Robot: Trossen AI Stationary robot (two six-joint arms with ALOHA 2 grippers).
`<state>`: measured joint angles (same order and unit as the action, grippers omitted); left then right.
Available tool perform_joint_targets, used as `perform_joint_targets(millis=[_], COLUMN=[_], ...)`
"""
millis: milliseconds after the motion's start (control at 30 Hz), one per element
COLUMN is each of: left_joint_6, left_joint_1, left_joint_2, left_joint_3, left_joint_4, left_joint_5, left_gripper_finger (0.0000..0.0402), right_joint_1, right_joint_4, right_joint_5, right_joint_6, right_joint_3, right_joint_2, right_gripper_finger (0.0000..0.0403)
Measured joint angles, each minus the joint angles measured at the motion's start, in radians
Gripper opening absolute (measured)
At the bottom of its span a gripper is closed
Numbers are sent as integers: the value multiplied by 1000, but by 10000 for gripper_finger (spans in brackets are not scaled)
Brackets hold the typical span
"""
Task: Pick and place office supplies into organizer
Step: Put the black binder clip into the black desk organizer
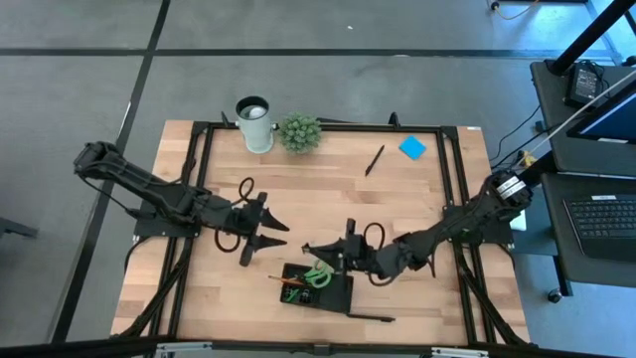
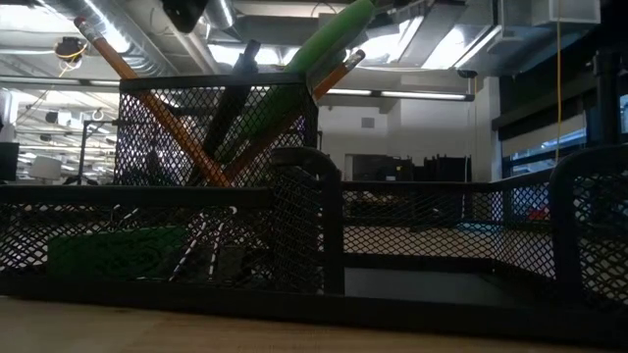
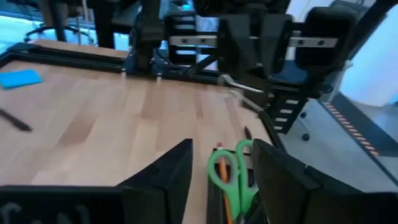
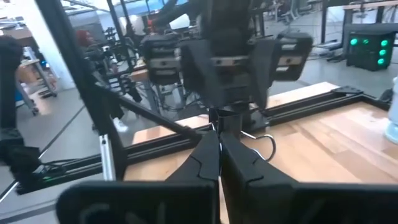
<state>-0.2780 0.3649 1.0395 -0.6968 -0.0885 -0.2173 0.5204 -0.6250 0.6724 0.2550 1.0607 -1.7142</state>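
The organizer [image 1: 333, 294] sits low in the centre of the high view, near the table's front edge, and it already holds part of the load: green scissors [image 1: 318, 273] and an orange pencil [image 1: 288, 281] lie in it, and the low view shows scissors, orange pencils and a dark pen leaning in its tall mesh compartment, with something flat and green in the section to the left. Still out on the table [image 1: 417, 199] are a black pen [image 1: 374, 160] and a blue pad [image 1: 412, 148], both in the upper right, well apart from the organizer; another thin dark item lies just below the tray, too small to name. The left gripper [image 1: 273, 236] hovers just up and left of the organizer with its jaws apart and nothing between them; its wrist view looks down on the scissors and pencil. The right gripper [image 1: 310, 249] points at the tray from the right, jaws closed on a black binder clip. I judge the task past halfway, with the pen and pad left to fetch.
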Motion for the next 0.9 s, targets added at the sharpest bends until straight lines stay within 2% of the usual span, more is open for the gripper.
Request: perform_joint_targets(millis=[367, 567, 733, 900], left_joint_6=[-2, 11, 22, 29], left_joint_1=[-6, -8, -11, -27], left_joint_2=[110, 165, 203, 227], left_joint_3=[0, 0, 0, 1], left_joint_4=[-186, -261, -329, -380], left_joint_5=[-12, -28, -113, -94], left_gripper_finger=[217, 221, 221, 221], right_joint_1=[-45, -60, -63, -65], right_joint_4=[0, 1, -5, -8], right_joint_5=[-14, -14, -21, -19], right_joint_6=[-31, -35, -55, -59], right_joint_3=[0, 0, 0, 0], right_joint_2=[0, 0, 0, 2], right_gripper_finger=[5, 6, 6, 6])
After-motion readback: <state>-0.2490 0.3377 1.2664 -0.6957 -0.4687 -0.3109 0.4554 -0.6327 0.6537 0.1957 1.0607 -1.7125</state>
